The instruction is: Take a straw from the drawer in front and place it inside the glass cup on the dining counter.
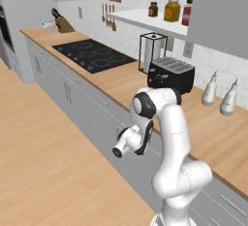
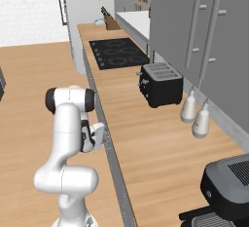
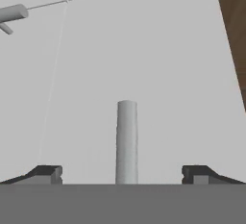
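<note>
While the jaws stand wide apart and hold nothing, the gripper (image 3: 123,172) faces the light grey drawer (image 3: 144,64) front, its metal bar handle (image 3: 127,141) midway between the fingertips. Further right, a black toaster (image 1: 170,74) sits on the wood-topped counter (image 1: 121,82).

1. A black toaster (image 1: 170,76) stands on the wood-topped surface (image 1: 145,91) against the tiled wall.
2. Just behind the toaster stands a paper towel holder (image 1: 152,50).
3. Further along the surface from the toaster lies a black cooktop (image 1: 93,55), and beyond it a knife block (image 1: 62,23).
4. On the toaster's other side stand two pale bottles (image 1: 219,93), close together.
5. Above the toaster, a shelf (image 1: 145,20) carries three jars (image 1: 171,10).
6. In front of the toaster, the white arm (image 1: 167,147) bends down before the grey cabinet fronts (image 1: 87,106).
</note>
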Motion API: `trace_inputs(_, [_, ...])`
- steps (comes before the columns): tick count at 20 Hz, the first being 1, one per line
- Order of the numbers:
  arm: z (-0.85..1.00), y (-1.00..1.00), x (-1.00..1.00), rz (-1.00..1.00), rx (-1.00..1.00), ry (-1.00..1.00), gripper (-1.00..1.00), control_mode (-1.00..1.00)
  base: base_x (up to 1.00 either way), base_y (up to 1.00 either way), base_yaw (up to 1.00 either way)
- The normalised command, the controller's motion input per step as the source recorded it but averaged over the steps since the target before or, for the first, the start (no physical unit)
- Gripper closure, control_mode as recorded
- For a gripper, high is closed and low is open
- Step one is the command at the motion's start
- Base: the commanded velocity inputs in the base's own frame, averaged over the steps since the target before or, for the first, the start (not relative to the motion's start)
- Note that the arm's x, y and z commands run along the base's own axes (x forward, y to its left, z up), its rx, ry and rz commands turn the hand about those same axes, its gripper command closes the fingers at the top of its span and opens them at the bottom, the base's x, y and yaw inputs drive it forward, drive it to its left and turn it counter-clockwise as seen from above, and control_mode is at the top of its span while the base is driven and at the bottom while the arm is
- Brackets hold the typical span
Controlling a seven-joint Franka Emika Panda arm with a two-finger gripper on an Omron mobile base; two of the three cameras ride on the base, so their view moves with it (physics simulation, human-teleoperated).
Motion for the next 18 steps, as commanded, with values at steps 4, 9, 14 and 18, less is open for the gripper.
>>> trace_inputs(4, [-0.08, -0.13, 0.04, -0.04, -0.03, 0.06, -1.00, -1.00, 0.00, 0.00, 0.00])
trace_inputs(9, [-0.21, -0.17, 0.13, -0.02, -0.04, 0.05, -1.00, -1.00, 0.00, 0.00, 0.00])
trace_inputs(14, [-0.21, -0.18, 0.15, -0.01, -0.02, 0.01, -1.00, -1.00, 0.00, 0.00, 0.00])
trace_inputs(18, [-0.12, 0.00, -0.03, 0.00, -0.01, 0.00, 1.00, -1.00, 0.00, 0.00, 0.00])
